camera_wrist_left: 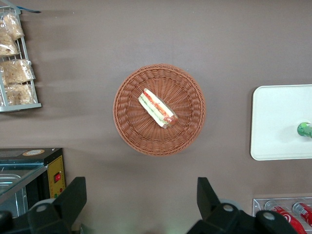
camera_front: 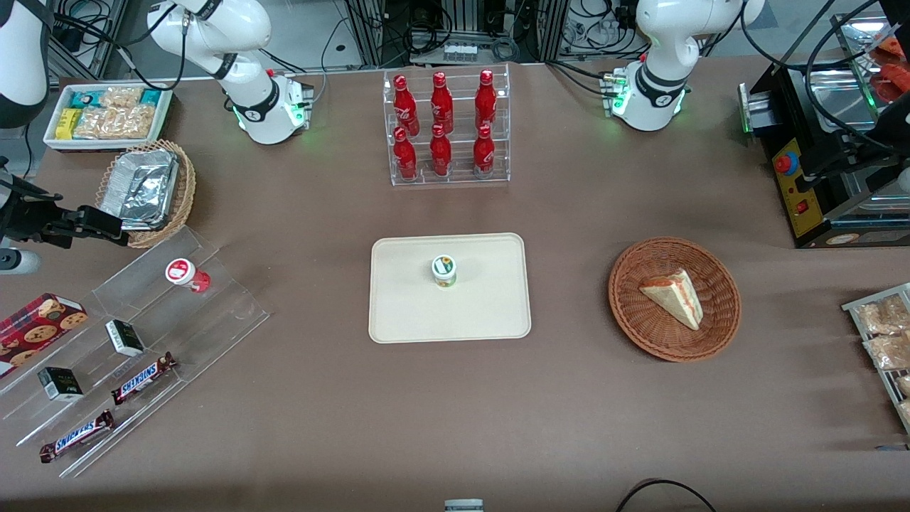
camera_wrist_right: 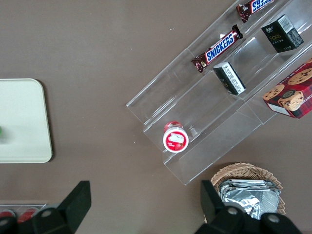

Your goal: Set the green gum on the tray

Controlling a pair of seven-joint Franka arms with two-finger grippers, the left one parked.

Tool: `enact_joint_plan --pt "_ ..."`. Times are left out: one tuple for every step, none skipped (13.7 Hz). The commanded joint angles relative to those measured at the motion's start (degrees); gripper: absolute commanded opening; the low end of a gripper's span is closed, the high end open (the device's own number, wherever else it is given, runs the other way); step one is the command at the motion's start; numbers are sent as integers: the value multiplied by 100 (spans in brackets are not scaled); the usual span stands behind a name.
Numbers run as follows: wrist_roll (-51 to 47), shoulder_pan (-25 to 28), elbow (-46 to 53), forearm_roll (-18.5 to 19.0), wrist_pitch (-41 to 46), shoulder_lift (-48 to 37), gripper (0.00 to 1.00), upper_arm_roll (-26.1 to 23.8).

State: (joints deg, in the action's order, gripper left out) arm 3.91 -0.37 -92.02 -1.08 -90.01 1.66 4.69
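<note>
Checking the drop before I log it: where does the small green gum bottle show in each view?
Front view: green gum bottle upright mid cream tray.
Left wrist view: bottle on tray, partly cut off.
Right wrist view: green sliver on tray.
Shared landmark: tray.
Gripper, open, over foil-tray basket.

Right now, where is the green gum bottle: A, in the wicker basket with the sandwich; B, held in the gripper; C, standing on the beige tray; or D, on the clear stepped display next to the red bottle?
C: the green gum stands upright on the tray, while the gripper is open and empty above the clear display stand toward the working arm's end of the table.
</note>
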Motion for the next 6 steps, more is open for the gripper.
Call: enact_joint_plan --pt "-4 2 -88 11 133 -219 100 14" --pt "-4 2 -88 11 142 -245 100 14" --pt "31 2 -79 11 194 -228 100 14" --pt "22 -7 -70 2 247 -211 100 14" --pt "22 -7 -18 11 248 -176 100 23" --pt "31 -16 -9 11 239 -175 100 23"
